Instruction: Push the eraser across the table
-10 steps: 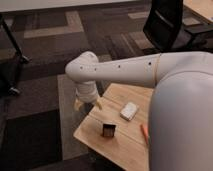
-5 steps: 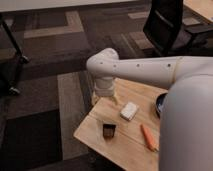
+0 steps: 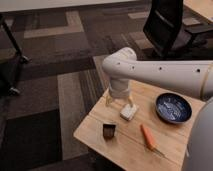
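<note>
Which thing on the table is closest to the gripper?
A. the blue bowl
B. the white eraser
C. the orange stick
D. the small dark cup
B: the gripper hangs right over the white eraser on the table, and the other three things lie farther off.

My gripper point(image 3: 120, 103) hangs high over the table point(image 3: 125, 152), just inside its left edge, by the eraser point(image 3: 128, 112). A dark cup point(image 3: 109, 131) stands nearer. An orange stick point(image 3: 148, 138) lies to its right. A blue bowl point(image 3: 173, 108) blocks the right. Bare planks run between them.
</note>
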